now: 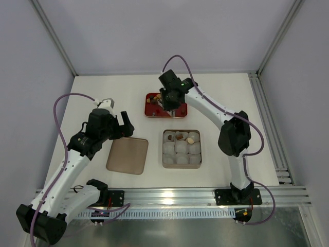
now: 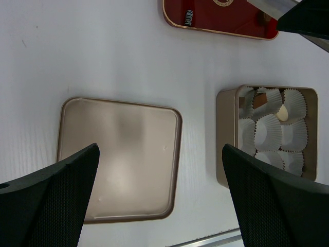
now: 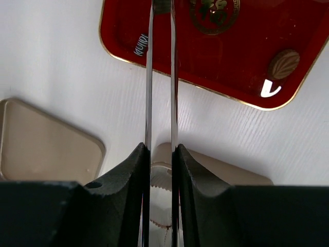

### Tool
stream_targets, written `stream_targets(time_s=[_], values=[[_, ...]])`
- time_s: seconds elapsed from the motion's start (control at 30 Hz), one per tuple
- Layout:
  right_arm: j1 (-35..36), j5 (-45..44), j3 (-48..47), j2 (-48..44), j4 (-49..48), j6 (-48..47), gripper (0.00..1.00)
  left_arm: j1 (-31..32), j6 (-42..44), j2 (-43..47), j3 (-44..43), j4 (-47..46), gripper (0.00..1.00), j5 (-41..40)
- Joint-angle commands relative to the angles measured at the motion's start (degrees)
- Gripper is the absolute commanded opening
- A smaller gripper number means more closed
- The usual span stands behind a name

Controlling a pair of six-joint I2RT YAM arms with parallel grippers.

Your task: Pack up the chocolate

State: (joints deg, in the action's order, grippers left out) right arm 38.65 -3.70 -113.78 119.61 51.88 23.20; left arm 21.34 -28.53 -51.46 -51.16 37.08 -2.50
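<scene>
Loose chocolate lies in the red tray [image 3: 231, 62] at the back, such as a brown oval piece [image 3: 284, 63]. My right gripper [image 3: 160, 149] hangs over that tray [image 1: 152, 114], shut on metal tweezers [image 3: 149, 77]. The blades stand close together, and a small dark piece [image 3: 162, 5] sits between their tips over the tray. The gold box [image 1: 181, 165] holds white paper cups, with a tan chocolate [image 1: 190, 140] and a dark one [image 1: 169, 138] in the back row. My left gripper [image 2: 162, 206] is open above the table near the back edge of the lid, holding nothing.
The box's gold lid [image 1: 127, 155] lies flat on the white table, left of the box. Grey walls enclose the table on three sides. A metal rail [image 1: 205, 195] runs along the near edge by the arm bases.
</scene>
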Motion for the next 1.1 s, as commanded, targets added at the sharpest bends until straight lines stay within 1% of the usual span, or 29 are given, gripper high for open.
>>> stream_targets(time_s=[0.0,0.13,0.3,0.33,0.43,0.53,0.57,0.63,0.67,0.83,0.9,1.07], values=[[0.28,-1.39,1.89,-7.28,-1.78,-0.96,0.29,-0.07,-0.47,0.66,0.09,-1.4,1.0,0.04],[0.28,-1.31,2.85,-9.04,-0.81,-1.32,0.29,-0.16,-0.47,0.66,0.09,-1.4,1.0,-0.05],[0.28,-1.04,8.74,-14.83,-1.52,-1.75,0.29,-0.16,-0.56,0.75,0.09,-1.4,1.0,-0.22],[0.28,-0.78,9.97,-17.72,-1.78,-1.93,0.29,-0.16,-0.56,0.75,0.18,-1.4,1.0,-0.31],[0.28,-0.34,14.8,-22.39,-1.61,-2.02,0.29,-0.16,-0.56,0.75,0.09,-1.4,1.0,-0.31],[0.54,0.19,20.95,-29.86,-2.13,-1.67,0.29,-0.16,-0.56,0.84,0.09,-1.4,1.0,-0.66],[0.63,0.36,24.44,-33.62,-2.13,-1.58,0.29,-0.16,-0.56,0.75,0.09,-1.4,1.0,-0.66],[0.81,0.8,29.11,-36.63,-1.78,-0.97,0.29,-0.16,-0.47,0.84,0.09,-1.4,1.0,-0.75],[0.98,0.8,30.62,-39.78,-1.61,-0.44,0.29,-0.16,-0.47,0.75,0.09,-1.4,1.0,-0.84],[2.83,1.42,38.87,-47.44,-0.47,2.11,0.29,-0.16,-0.47,0.49,0.09,-1.31,1.0,-0.84],[4.58,1.25,40.56,-49.99,0.06,3.07,0.29,-0.16,-0.47,0.22,0.09,-1.31,1.0,-0.66],[8.27,0.72,44.95,-53.16,2.0,6.24,0.29,-0.16,-0.47,-0.13,0.0,-1.31,1.0,-0.49]])
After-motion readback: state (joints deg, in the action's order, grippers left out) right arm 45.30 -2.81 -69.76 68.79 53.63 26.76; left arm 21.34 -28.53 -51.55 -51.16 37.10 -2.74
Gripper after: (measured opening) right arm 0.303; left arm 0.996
